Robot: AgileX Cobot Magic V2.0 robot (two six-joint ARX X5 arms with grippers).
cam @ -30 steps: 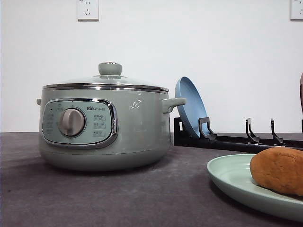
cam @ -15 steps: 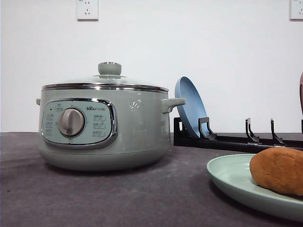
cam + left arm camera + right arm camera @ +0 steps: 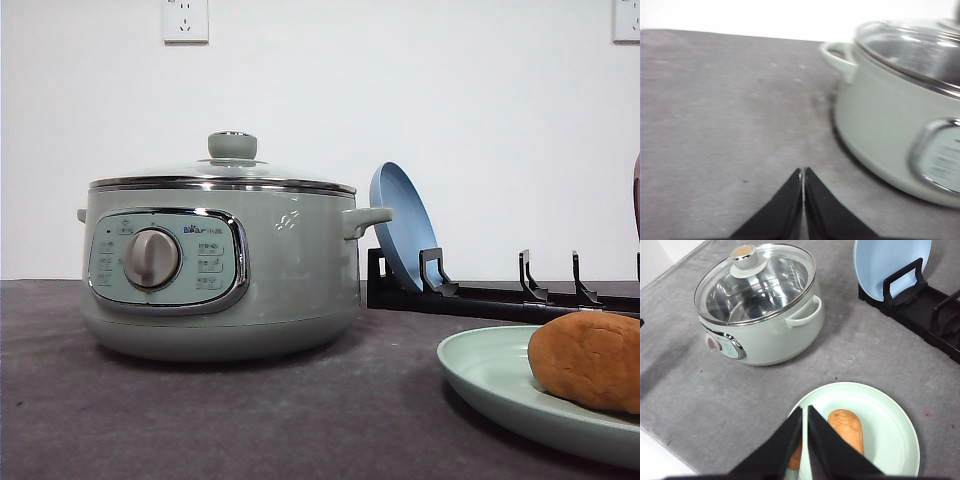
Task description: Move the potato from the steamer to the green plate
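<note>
The brown-orange potato (image 3: 588, 360) (image 3: 846, 429) lies on the pale green plate (image 3: 485, 375) (image 3: 890, 425) at the front right of the table. The sage-green steamer (image 3: 220, 270) (image 3: 760, 315) (image 3: 900, 120) stands to the left with its glass lid on, and through the lid its metal bowl looks bare. My right gripper (image 3: 805, 412) hovers above the plate's near rim, shut with nothing held. My left gripper (image 3: 803, 175) is low over the grey table to the steamer's left, shut and empty.
A black dish rack (image 3: 500, 295) (image 3: 920, 305) sits behind the plate with a blue plate (image 3: 400, 225) (image 3: 890, 262) leaning upright in it. The grey table (image 3: 200, 420) stretches in front of the steamer. A white wall closes off the back.
</note>
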